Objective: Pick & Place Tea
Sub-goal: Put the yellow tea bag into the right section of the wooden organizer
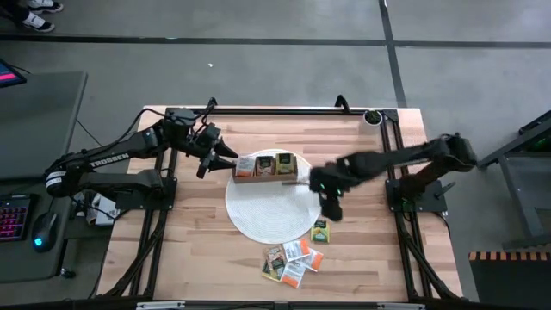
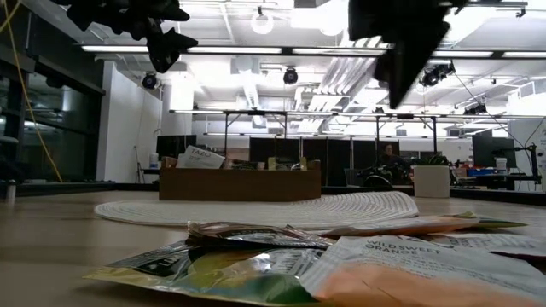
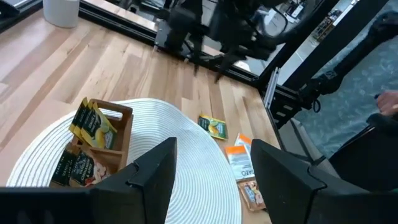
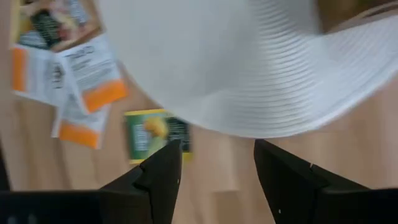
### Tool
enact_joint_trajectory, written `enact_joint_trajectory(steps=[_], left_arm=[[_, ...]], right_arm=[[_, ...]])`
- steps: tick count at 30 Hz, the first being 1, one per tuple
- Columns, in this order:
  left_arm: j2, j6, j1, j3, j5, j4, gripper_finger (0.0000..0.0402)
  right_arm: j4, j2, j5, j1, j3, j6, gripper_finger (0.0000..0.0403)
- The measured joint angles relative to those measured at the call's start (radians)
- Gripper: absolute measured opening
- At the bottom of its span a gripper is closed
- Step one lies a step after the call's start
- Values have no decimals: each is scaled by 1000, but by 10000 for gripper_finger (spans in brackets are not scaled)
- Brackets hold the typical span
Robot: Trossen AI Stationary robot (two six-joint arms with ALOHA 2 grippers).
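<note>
item: wooden box (image 1: 265, 167), three compartments, set at the far edge of the round white mat (image 1: 267, 215); several tea packets are seen standing in it (exact count cannot be told).

item: loose tea packets (image 1: 293, 261), a small overlapping cluster of green, orange and white squares, laid on the bare table (image 1: 198, 250) just off the mat's near edge.

item: single green packet (image 1: 320, 230), laid apart from the cluster, just beside the mat's rim.

item: right gripper (image 1: 331, 209), held above the mat's edge close to the single green packet; its fingers are spread and nothing is carried between them, as the right wrist view shows.

item: left gripper (image 1: 225, 158), held in the air just beside the box's left end, fingers parted, nothing held.

status: task judged partly done. some packets are already boxed; the cluster and the single green packet are left to be picked. the next pick is judged likely to be the single green packet, being nearest the right gripper.
</note>
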Motion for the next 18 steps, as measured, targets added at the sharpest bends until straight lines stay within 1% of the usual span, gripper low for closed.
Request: enact_joint_trajectory(steps=[3, 7, 12, 18], left_arm=[[0, 3, 0, 0, 0, 0, 204], [0, 3, 0, 0, 0, 0, 204], [0, 3, 0, 0, 1, 0, 204], [0, 0, 0, 0, 1, -3, 204]], right_arm=[[142, -52, 6, 81, -127, 90, 197], [290, -52, 10, 170, -236, 188, 197], [337, -24, 44, 239, -311, 290, 197], [392, -20, 64, 256, -347, 360, 197]])
